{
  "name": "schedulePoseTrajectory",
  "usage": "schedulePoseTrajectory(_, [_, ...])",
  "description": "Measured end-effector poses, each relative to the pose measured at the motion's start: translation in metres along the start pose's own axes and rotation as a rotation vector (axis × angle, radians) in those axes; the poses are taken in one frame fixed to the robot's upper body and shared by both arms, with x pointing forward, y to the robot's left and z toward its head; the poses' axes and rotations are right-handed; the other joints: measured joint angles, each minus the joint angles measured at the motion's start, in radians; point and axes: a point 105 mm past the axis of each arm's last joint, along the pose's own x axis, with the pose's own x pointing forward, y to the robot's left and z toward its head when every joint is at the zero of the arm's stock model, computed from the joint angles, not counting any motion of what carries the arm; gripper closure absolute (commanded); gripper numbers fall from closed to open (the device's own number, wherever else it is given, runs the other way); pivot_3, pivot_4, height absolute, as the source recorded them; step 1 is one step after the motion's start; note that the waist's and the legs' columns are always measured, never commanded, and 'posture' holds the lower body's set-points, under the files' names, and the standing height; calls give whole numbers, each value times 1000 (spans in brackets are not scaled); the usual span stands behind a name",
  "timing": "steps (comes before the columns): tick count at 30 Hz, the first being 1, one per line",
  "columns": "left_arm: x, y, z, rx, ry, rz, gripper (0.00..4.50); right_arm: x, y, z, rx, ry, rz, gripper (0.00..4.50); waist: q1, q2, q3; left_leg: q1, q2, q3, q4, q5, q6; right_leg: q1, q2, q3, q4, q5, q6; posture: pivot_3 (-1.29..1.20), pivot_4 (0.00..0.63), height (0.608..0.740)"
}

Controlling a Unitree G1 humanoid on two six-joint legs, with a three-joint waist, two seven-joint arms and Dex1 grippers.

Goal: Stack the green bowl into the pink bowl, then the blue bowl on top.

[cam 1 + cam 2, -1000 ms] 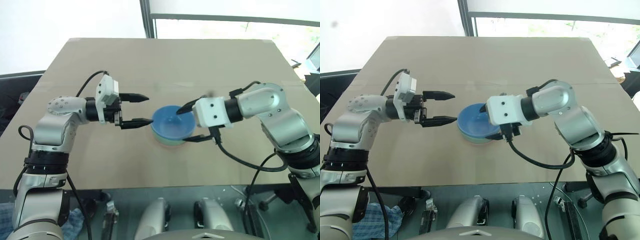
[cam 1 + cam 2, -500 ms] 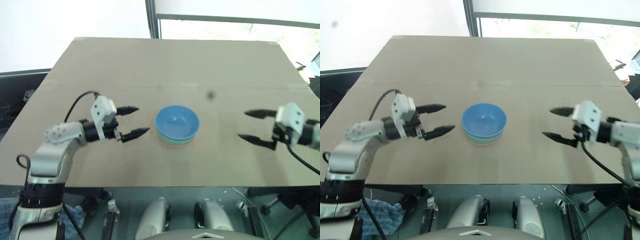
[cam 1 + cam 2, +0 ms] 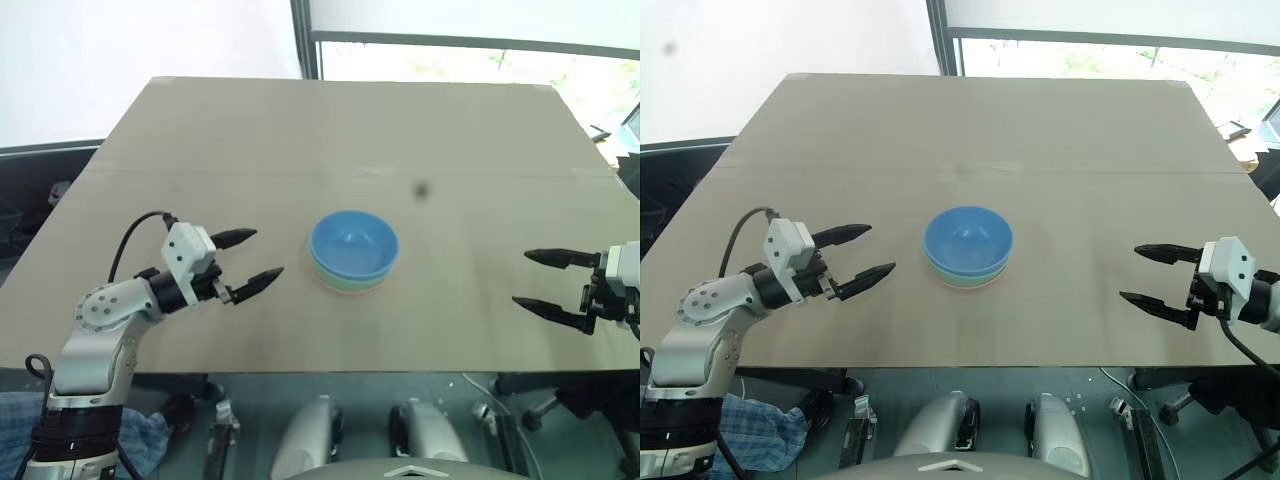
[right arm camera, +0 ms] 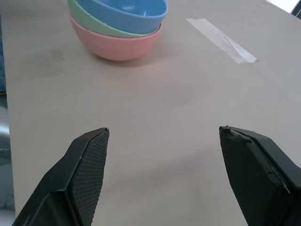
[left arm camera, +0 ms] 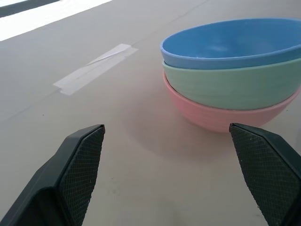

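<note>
The left gripper (image 3: 250, 256) is wide open and holds nothing; in the middle of the table (image 3: 330, 130) the blue bowl (image 5: 225, 42) sits in the green bowl (image 5: 235, 87), inside the pink bowl (image 5: 221, 117); the right gripper (image 3: 535, 280) is wide open, holding nothing.

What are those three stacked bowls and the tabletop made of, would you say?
The blue bowl, green bowl and pink bowl look like plastic: solid flat colours, smooth thin walls, a soft semi-matte sheen. The table seems to be matte tan board, possibly cardboard or fibreboard, with a taped seam across it.
</note>
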Motion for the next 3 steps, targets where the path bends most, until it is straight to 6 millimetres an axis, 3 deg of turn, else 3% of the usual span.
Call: schedulePoseTrajectory(3, [-1, -2, -1, 1, -7, 3, 0, -2, -1, 0, 8, -2, 1, 583, 0, 0, 0, 0, 0, 0, 0, 0, 0, 0, 0, 0, 0, 0, 0, 0, 150, 740])
